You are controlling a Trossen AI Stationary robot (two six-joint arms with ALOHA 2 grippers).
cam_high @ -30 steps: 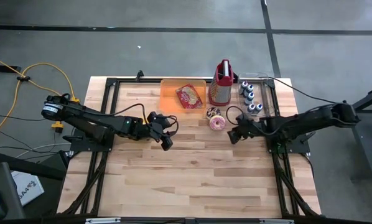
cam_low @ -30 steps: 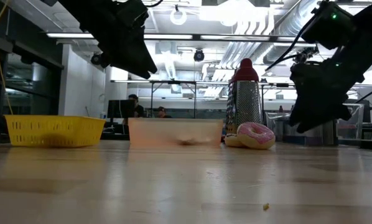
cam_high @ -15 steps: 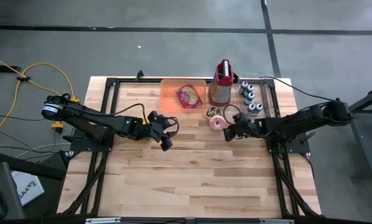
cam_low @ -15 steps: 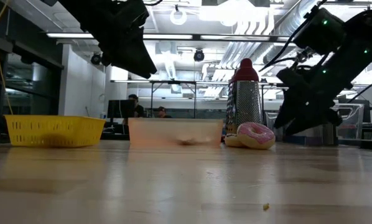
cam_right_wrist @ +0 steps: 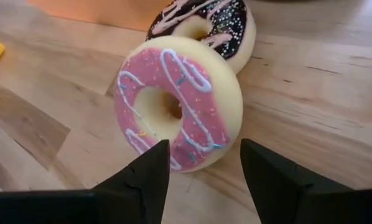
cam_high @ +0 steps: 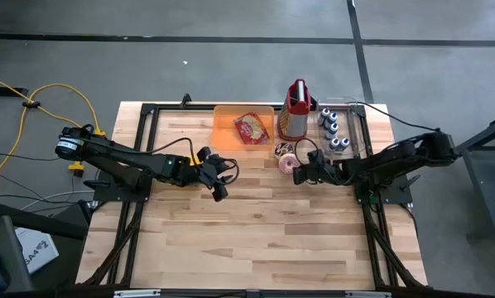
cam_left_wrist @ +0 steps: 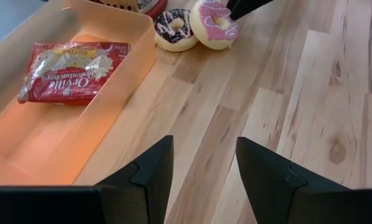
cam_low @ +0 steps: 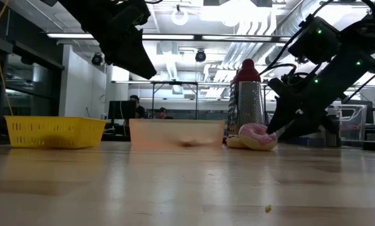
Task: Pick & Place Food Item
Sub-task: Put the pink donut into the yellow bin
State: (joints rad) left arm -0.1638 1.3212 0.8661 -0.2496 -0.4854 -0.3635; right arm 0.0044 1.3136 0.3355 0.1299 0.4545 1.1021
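A pink-iced donut (cam_right_wrist: 180,102) lies tilted on the wood table, its far edge resting on a chocolate-iced donut (cam_right_wrist: 211,28). My right gripper (cam_right_wrist: 204,152) is open and slants down at the pink donut (cam_high: 289,163) from the table's right. Its fingertips stand either side of the donut's near rim, and no touch shows. My left gripper (cam_high: 218,178) hovers open above the table, near the orange tray (cam_left_wrist: 61,130) that holds a red popcorn bag (cam_left_wrist: 74,71).
A metal grater with a red top (cam_high: 295,112) stands behind the donuts. Several small bottles (cam_high: 330,128) sit in a clear tray at the far right. A yellow basket (cam_low: 52,130) shows in the low view. Bare wood table (cam_high: 256,240) stretches toward the near edge.
My right gripper has moved down and toward the table's left, up to the pink donut. It has rolled somewhat on the way and stayed open. The donuts have not moved.
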